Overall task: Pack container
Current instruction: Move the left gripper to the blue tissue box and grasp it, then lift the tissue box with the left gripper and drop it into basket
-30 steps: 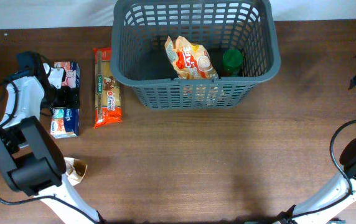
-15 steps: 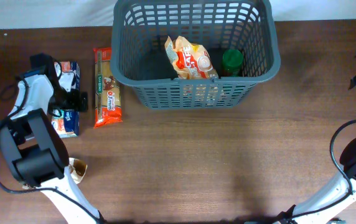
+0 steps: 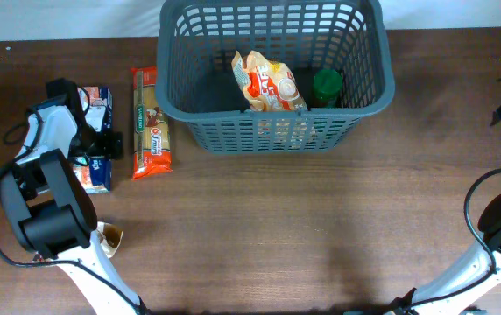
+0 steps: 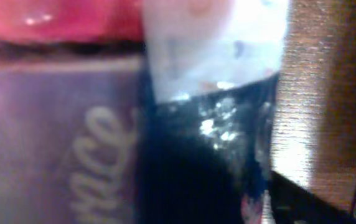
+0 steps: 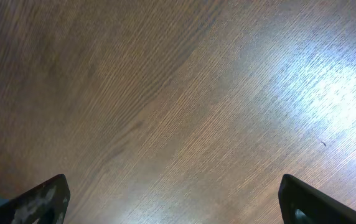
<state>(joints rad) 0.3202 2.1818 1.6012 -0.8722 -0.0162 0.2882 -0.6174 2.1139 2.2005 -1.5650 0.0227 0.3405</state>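
Packing is judged partly done: the large dark grey lattice plastic basket (image 3: 272, 133), well right of the left pincer (image 3: 103, 140) (opening indiscernible, at blue-white tissue packs (image 3: 95, 173)), already contains a crinkled orange snack bag (image 3: 271, 85) and a green-lidded jar (image 3: 327, 86), the long orange pasta packet (image 3: 151, 122) is left outside, and the right pincer (image 5: 175, 202) is held wide open, empty.

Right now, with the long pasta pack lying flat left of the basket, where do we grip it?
Come from straight above the pasta pack, fingers across its narrow width, on the near half. It lies flat, long side along the basket. The far half sits close under the basket's rim; the near half has bare table on both sides.
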